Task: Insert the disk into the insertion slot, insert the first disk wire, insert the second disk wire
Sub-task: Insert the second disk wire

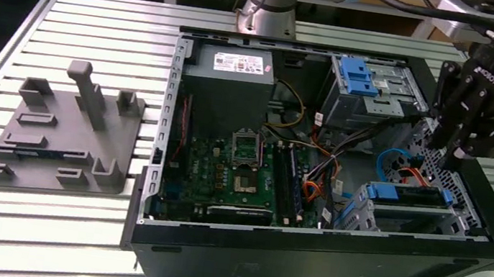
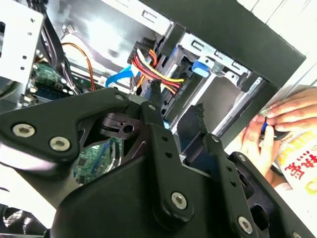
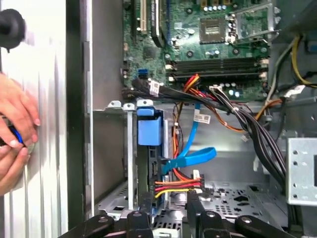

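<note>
Nearest us, at the exterior view's right, the slot (image 1: 415, 219) sits inside the case (image 1: 307, 263), and the disk (image 1: 409, 196) is already in it. Its blue carrier lies level in the silver bay, so step one looks done.

The pincer (image 1: 448, 154) hangs just above the disk's far end. In both wrist views the pincer (image 2: 177, 99) (image 3: 169, 201) has its fingers spread, with nothing between them. Right ahead of the tips, the first wrist view shows the disk (image 3: 149, 130) seated in the slot (image 3: 130, 148). The blue wire (image 3: 190, 154) and the red-yellow-black wire (image 3: 178, 186) both run to the disk's edge. I'd judge both plugged in, though how firmly they are seated can't be told from here. If so, little or nothing is left of the job.

Outside the case wall, a person's hands (image 3: 17, 124) rest on the table (image 1: 98, 23), pinching something small and blue.

Farther off, the board (image 1: 242, 174) lies bare in the middle, and the blue-latched cage (image 1: 366, 83) stands at the far wall. Out at the exterior view's left a grey fixture (image 1: 64, 134) lies on the table, well apart from the action.
</note>
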`<action>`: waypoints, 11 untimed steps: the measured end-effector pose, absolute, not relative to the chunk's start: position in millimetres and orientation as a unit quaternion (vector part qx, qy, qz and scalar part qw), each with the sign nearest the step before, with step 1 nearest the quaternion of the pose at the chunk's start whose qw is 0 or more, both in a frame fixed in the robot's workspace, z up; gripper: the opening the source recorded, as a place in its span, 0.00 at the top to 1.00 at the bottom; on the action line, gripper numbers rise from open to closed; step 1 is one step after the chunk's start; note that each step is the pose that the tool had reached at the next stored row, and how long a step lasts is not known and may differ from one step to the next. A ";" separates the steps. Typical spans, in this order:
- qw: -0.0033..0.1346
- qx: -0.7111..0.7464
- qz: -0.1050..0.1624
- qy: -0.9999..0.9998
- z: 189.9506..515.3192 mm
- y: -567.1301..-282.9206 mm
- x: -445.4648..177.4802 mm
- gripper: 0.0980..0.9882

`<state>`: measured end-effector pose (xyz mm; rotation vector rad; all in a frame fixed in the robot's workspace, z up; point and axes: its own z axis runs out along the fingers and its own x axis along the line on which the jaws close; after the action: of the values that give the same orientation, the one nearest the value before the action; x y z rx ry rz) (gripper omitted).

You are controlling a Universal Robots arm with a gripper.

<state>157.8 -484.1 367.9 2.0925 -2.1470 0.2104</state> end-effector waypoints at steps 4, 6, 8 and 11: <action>0.075 0.695 0.072 -0.712 367.7 -483.6 144.0 0.64; 0.080 0.695 0.073 -0.711 367.5 -483.6 139.7 0.64; 0.089 0.695 0.074 -0.710 367.2 -483.6 137.8 0.64; 0.100 0.696 0.074 -0.707 366.1 -483.5 136.6 0.64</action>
<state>136.6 -483.5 366.1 2.0574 -2.0910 0.2192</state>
